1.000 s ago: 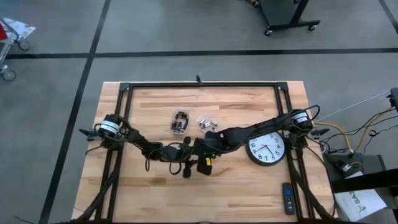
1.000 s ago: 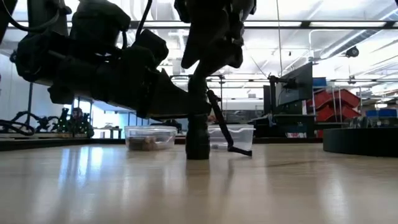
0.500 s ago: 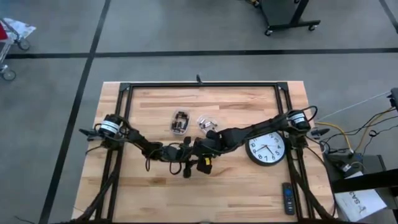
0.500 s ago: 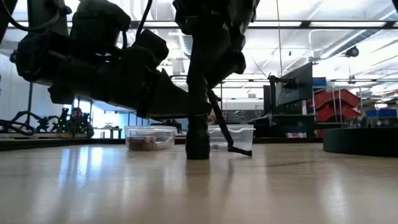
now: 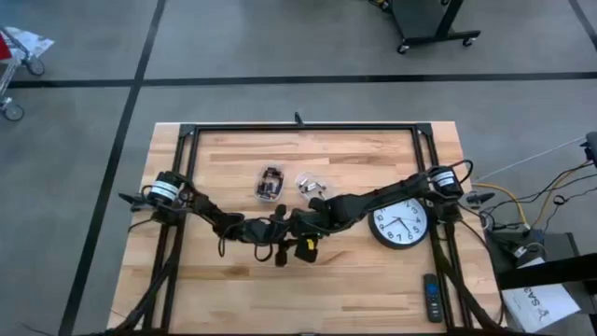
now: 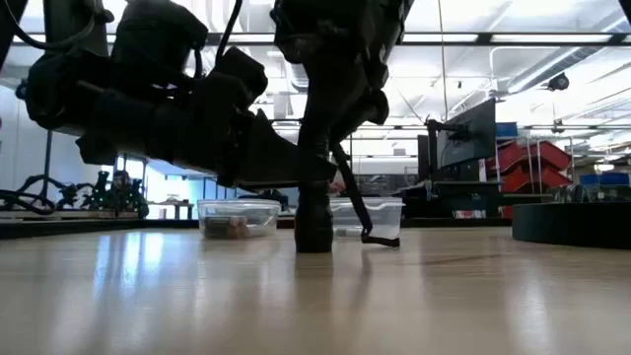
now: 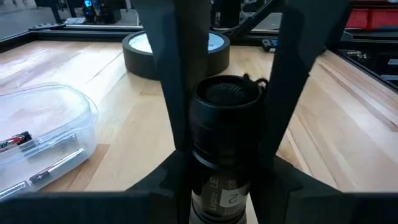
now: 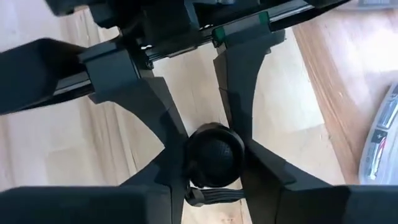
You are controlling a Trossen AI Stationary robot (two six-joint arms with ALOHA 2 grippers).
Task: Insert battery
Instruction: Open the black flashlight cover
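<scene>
My right tool (image 5: 297,227) has slid further over the black flashlight (image 6: 314,219), whose lanyard has shifted on the tabletop (image 5: 373,271). My left tool (image 7: 227,168) pinches the upright flashlight's body; the right pinches its cap from above. Beyond stand two clear containers (image 5: 270,184) of batteries, and the wall clock (image 5: 400,224).

This is a robotics lab or workshop in an open industrial hall. The wooden tabletop (image 5: 373,271) sits on a grey concrete floor (image 5: 84,140) marked with dark tape lines, with a wheeled equipment base (image 5: 434,23) at about 1 o'clock and loose cables (image 5: 522,201) at 3 o'clock. Level across the tabletop, ceiling light strips (image 6: 513,39), exposed ducting, a monitor on a stand (image 6: 471,133) and red storage bins (image 6: 537,163) show behind.
</scene>
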